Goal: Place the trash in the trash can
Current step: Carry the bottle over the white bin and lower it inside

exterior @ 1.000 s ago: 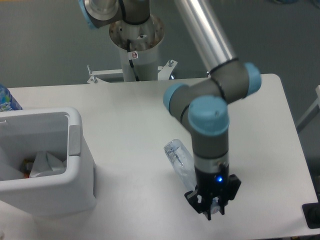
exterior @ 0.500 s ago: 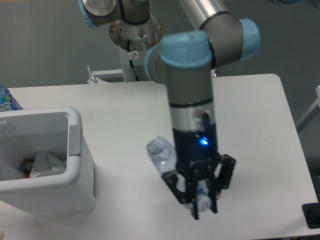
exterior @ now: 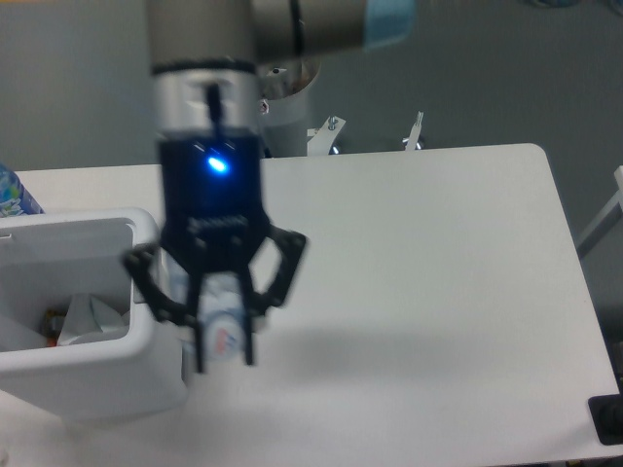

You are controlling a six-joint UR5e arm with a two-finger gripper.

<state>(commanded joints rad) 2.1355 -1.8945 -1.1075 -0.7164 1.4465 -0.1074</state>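
The gripper (exterior: pixel 222 336) hangs above the table (exterior: pixel 419 292) with its two fingers (exterior: pixel 199 341) clamped on the bottle (exterior: pixel 225 326), which shows between them as a pale, bluish-white strip with a small red mark low down. The bottle's long axis runs across the fingers, and its near end sits between them, just above the fingertips; its far part is hidden inside the gripper's linkage, so which end carries the cap cannot be told.

The relation that matters is bottle to trash can (exterior: pixel 146 263). The white bin stands at the left of the table, and the gripper appears just beside its right wall, overlapping the thick rim in the picture. The open mouth lies to the left of the held bottle, not beneath it: the bottle seems to hang over the outer wall or the bare table next to it, though height above the rim is hard to judge from this single view. Inside the bin a crumpled whitish wrapper (exterior: pixel 88 319) already rests near the bottom.

Judged from this, the coming move calls for a further shift to the left, until the bottle sits well inside the rim, before the fingers part; released here, it would likely strike the rim or drop outside
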